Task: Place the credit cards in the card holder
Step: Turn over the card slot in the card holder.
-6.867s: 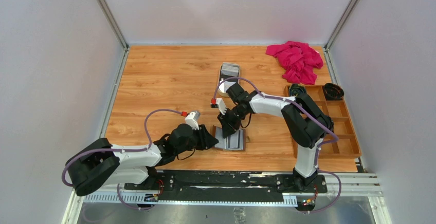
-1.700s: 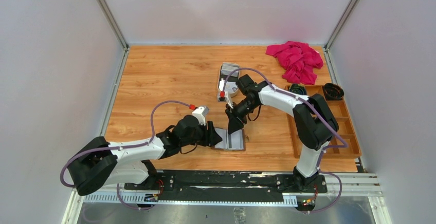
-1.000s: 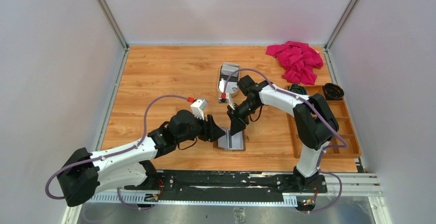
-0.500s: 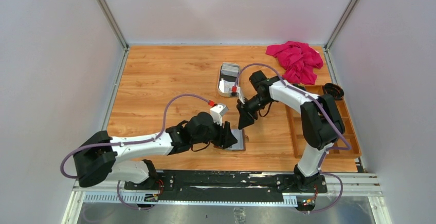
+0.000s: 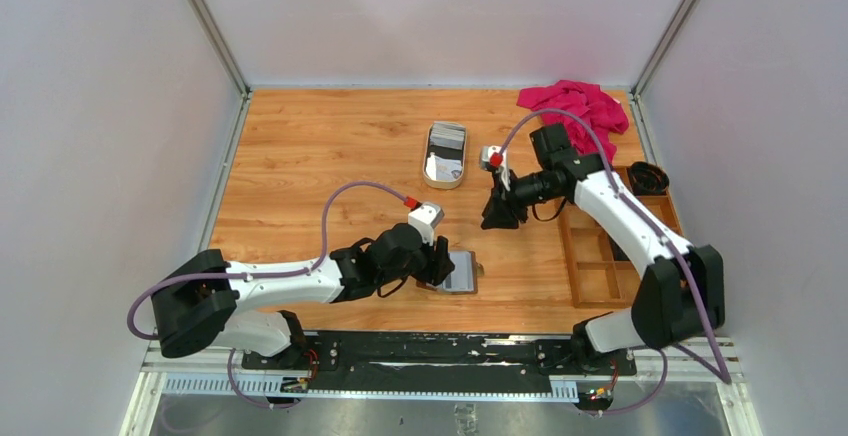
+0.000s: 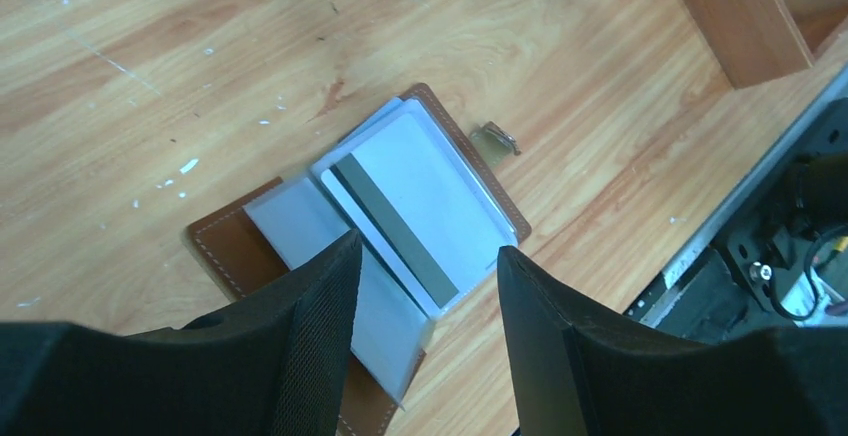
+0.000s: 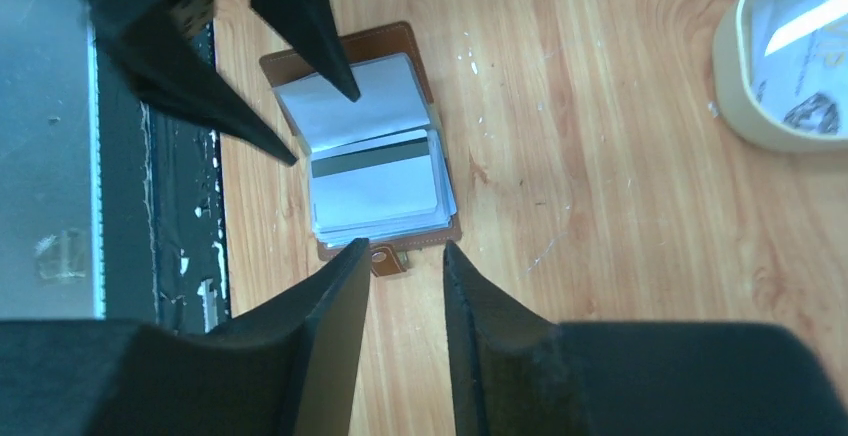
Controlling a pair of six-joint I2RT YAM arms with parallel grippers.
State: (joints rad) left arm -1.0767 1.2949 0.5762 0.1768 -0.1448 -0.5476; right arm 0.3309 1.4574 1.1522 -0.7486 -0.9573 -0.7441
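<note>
The card holder [image 5: 463,273] lies open near the table's front edge, a brown wallet with greyish pockets. A white credit card with a dark stripe [image 6: 415,211] lies on its right half, tab [image 6: 495,138] beside it. My left gripper [image 5: 441,261] is open and empty, its jaws low over the wallet's left half [image 6: 225,241]. My right gripper [image 5: 497,216] is open and empty, raised behind and right of the wallet [image 7: 345,48], with the striped card [image 7: 375,181] in its view. More credit cards [image 5: 447,140] lie in the cream tin.
The cream oval tin tray [image 5: 446,180] stands at mid-table and also shows in the right wrist view [image 7: 745,121]. A pink cloth [image 5: 575,108] lies at the back right. A wooden compartment box [image 5: 598,281] stands along the right edge. The black base rail [image 6: 790,216] runs close to the wallet.
My right gripper has drawn back from the wallet toward the back right, empty. My left gripper has shifted right over the wallet. A striped card now lies on the open wallet.
</note>
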